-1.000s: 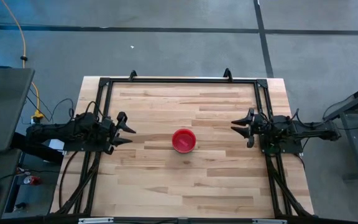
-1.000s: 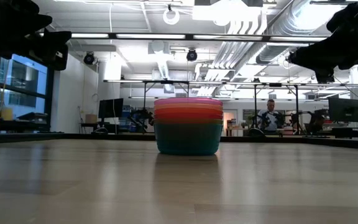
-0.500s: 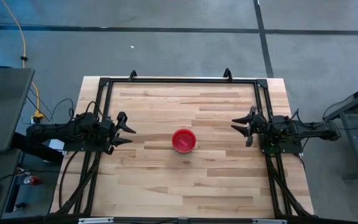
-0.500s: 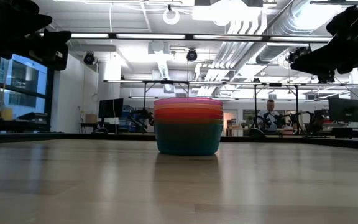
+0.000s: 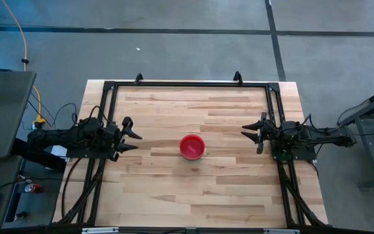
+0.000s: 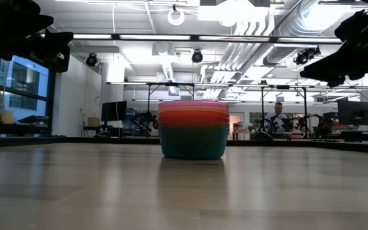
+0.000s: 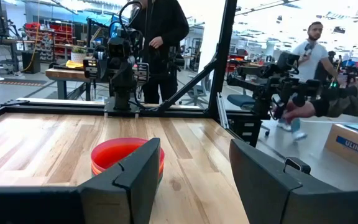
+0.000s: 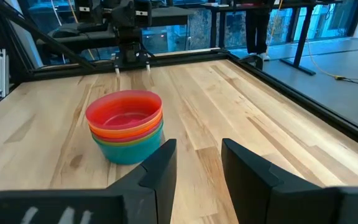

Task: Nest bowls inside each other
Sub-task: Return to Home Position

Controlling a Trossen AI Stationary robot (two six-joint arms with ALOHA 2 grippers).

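Observation:
The bowls [image 5: 191,146] stand nested in one stack at the table's middle, resting on the bottom bowl's base. In the low view the stack [image 6: 193,130] shows a pink-red rim on top, orange rims below it, and a green and a blue-green bowl at the bottom. No purple bowl shows. The stack also appears in the left wrist view [image 7: 126,155] and the right wrist view [image 8: 125,124]. My left gripper [image 5: 138,142] hovers open at the table's left side. My right gripper [image 5: 250,134] hovers open at the right side. Both point at the stack from well away.
A black metal frame [image 5: 187,84] runs along the table's far, left and right edges. Bare wood lies all round the stack. People [image 7: 157,37] and workbenches stand in the room beyond the table.
In the low view my right gripper has drawn back a little toward the table's right edge. The stack of bowls and my left gripper have kept still.

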